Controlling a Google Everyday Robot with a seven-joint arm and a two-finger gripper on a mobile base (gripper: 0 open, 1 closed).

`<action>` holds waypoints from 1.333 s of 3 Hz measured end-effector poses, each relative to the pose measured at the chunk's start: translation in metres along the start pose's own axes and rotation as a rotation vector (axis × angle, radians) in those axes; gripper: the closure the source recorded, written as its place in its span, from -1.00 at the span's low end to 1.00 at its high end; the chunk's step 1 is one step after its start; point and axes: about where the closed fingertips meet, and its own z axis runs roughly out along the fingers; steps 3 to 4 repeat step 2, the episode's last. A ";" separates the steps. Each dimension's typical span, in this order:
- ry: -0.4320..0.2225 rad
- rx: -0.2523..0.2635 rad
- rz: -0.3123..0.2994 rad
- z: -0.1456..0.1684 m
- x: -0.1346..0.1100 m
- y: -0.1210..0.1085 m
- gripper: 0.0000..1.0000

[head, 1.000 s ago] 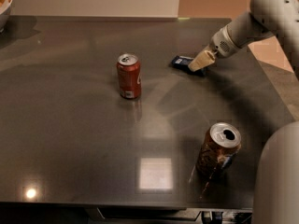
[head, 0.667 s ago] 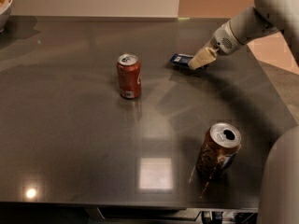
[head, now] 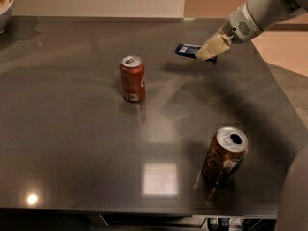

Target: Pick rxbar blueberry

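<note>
The rxbar blueberry (head: 186,49) is a small flat bar in a dark blue wrapper at the far right of the dark table. My gripper (head: 208,51) reaches in from the upper right and is shut on the bar's right end. The bar hangs level a little above the table, with its shadow on the surface below it. The bar's right tip shows past the pale fingers (head: 214,46).
A red soda can (head: 133,78) stands upright left of centre. A brown-gold can (head: 224,155) stands upright near the front right. A white bowl (head: 4,6) sits at the far left corner. The dark table (head: 72,129) ends at the right beside a tan floor.
The gripper has risen and drawn slightly back to the upper right, and the blue bar has come up off the table with it. The cans have not moved.
</note>
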 end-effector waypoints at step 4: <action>-0.010 -0.026 -0.031 -0.039 -0.026 0.024 1.00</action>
